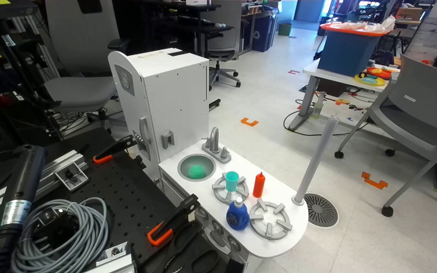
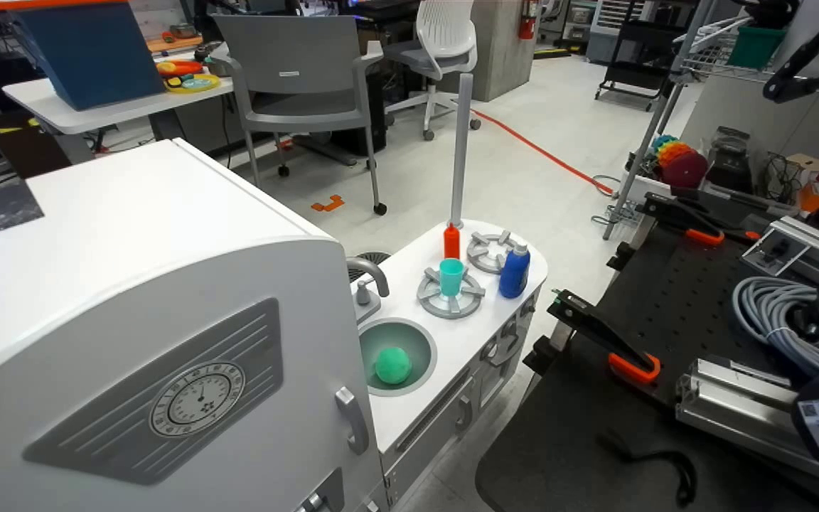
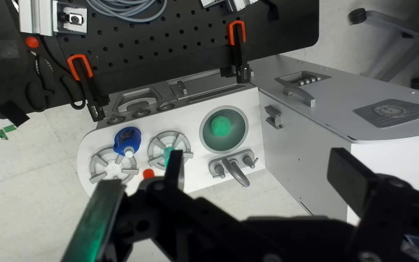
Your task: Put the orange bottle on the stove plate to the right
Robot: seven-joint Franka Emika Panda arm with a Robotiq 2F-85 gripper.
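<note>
Around me is a cluttered room with a pale floor [image 1: 264,98], where a grey chair [image 1: 427,102] stands near a white table [image 2: 114,108] bearing a blue bin [image 2: 86,53]. A black table [image 1: 142,197] carries a coil of grey cable [image 1: 96,227]. Alongside it is a white toy kitchen, its toy fridge [image 1: 176,91] rising at one end of the counter [image 1: 203,192].

I look down on that counter in the wrist view, my gripper [image 3: 260,178] spread wide, both jaws released; a black finger [image 3: 175,165] laps over part of a teal cup [image 1: 231,181] there. The orange bottle [image 1: 258,185] stands upright on the counter, between the stove plate [image 1: 269,228] at the rounded end and the burner [image 2: 454,306] nearer the sink [image 2: 420,352], resting on neither. The teal cup stands on that burner. A blue bottle [image 1: 238,216] is just beside the stove plate. In the sink lies a green ball [image 2: 393,365].
</note>
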